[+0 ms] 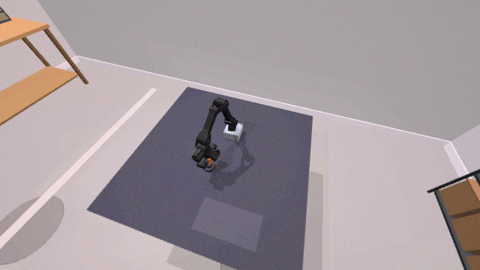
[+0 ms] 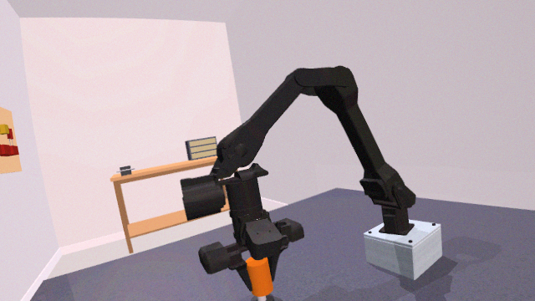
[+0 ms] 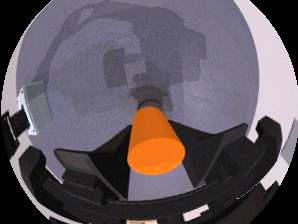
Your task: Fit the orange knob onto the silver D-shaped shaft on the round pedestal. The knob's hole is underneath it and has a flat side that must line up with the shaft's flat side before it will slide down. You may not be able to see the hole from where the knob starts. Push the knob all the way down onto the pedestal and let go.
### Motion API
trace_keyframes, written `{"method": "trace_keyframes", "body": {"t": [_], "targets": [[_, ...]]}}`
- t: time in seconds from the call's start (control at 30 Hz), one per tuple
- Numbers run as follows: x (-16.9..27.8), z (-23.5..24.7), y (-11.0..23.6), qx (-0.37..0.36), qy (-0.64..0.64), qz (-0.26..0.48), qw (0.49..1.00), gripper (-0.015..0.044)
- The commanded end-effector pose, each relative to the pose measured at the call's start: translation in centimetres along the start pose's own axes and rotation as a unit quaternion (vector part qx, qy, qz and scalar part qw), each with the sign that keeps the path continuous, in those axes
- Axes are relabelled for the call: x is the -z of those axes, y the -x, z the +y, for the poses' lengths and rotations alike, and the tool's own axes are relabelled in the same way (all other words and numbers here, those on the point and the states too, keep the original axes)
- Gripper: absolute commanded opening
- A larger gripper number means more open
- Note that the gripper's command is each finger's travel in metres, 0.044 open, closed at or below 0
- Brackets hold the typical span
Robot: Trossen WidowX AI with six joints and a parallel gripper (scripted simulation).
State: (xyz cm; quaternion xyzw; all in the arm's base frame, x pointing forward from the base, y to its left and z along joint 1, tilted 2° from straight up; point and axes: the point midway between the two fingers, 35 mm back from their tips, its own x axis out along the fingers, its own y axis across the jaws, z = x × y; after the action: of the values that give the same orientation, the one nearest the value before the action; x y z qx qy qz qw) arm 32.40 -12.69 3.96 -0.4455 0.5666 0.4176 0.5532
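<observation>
Tool [image 2: 260, 273] clamped on orange knob [image 2: 259, 276]

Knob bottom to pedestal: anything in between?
Exterior view: a short stretch of silver shaft shows below the orange knob held in the pincer; the pedestal itself is mostly cropped.

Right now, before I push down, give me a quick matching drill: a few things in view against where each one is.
Things:
1. orange knob
2. silver shaft
3. white base block
4. wooden table

Places:
A. under the arm's foot
B. by the far wall
C. clamped in the end effector
D. just below the knob

Pairs: 1-C, 2-D, 3-A, 4-B
</observation>
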Motion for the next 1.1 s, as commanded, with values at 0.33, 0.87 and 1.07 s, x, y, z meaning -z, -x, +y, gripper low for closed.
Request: {"method": "trace_keyframes", "body": {"t": [0.33,0.87,1.07], "targets": [[0.06,-0.57,-0.02,0.004,0.073,0.002,0.997,0.0000],[0.05,-0.40,0.11,0.004,0.073,0.002,0.997,0.0000],[0.06,-0.24,0.31,0.004,0.100,0.002,0.995,0.0000]]}}
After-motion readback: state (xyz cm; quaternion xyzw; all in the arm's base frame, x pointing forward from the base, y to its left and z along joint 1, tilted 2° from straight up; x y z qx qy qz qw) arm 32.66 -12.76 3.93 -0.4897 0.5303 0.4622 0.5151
